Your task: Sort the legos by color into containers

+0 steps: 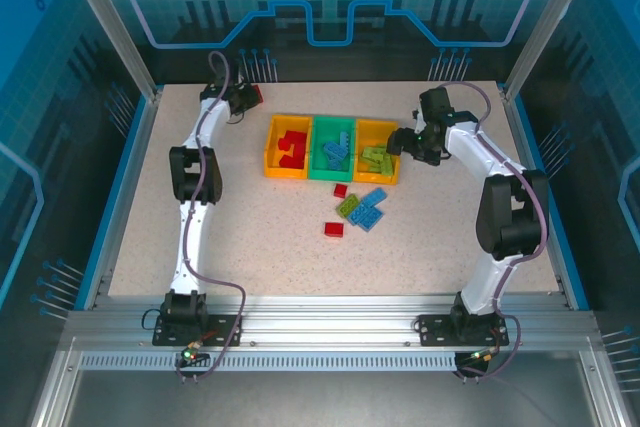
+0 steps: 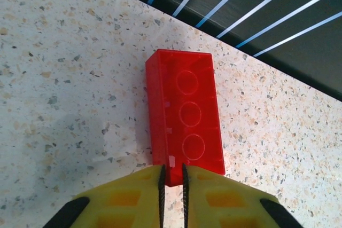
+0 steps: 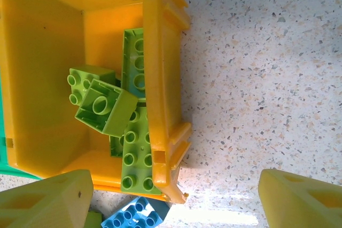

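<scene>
Speckled table [image 1: 250,247] under blue walls, three containers [image 1: 330,177] in a row at middle, loose legos [image 1: 370,212] just before them. At far left corner, left arm stretched long, left gripper [image 2: 172,182] clamped on near end of a red lego [image 2: 184,116] lying flat. Right arm bent at elbow, right gripper [image 3: 173,201] with jaws wide apart over right yellow container [image 3: 160,78] holding green legos [image 3: 107,108].

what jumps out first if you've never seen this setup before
Three bins in a row mid-table: left yellow bin holding red bricks, green bin holding blue bricks, right yellow bin holding green bricks, with loose bricks just in front. At the far left corner the left gripper is shut at the end of a lone red brick.
</scene>
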You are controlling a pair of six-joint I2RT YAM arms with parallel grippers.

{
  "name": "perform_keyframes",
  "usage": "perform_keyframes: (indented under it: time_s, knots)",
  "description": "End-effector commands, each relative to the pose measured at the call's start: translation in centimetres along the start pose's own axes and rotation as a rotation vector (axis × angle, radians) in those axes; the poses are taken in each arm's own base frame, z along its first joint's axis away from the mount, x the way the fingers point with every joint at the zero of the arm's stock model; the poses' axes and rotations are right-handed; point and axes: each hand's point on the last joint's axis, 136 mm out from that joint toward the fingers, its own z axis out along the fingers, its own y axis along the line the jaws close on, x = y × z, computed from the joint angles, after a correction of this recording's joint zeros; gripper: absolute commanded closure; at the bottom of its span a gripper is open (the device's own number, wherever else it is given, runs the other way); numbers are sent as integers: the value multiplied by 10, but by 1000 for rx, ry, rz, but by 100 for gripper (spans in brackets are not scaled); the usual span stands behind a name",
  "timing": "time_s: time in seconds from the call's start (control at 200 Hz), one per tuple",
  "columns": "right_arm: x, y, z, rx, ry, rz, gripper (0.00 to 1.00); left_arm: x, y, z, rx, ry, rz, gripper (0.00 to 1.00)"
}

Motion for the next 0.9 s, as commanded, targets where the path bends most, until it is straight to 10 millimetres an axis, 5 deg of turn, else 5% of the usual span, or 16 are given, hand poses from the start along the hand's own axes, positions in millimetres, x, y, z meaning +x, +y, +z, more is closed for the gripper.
perform_keyframes:
  time_s: [0.0, 0.29, 0.895]
  knots:
    - [-5, 0, -6, -19, -1, 12, 18, 1, 9, -1, -3, 21, -21, 86]
    - [-6, 0, -9, -15, -9, 11, 18, 2, 10, -2, -3, 23, -24, 100]
    - [-6, -1, -10, -13, -11, 14, 18, 5, 11, -18, 4, 11, -34, 100]
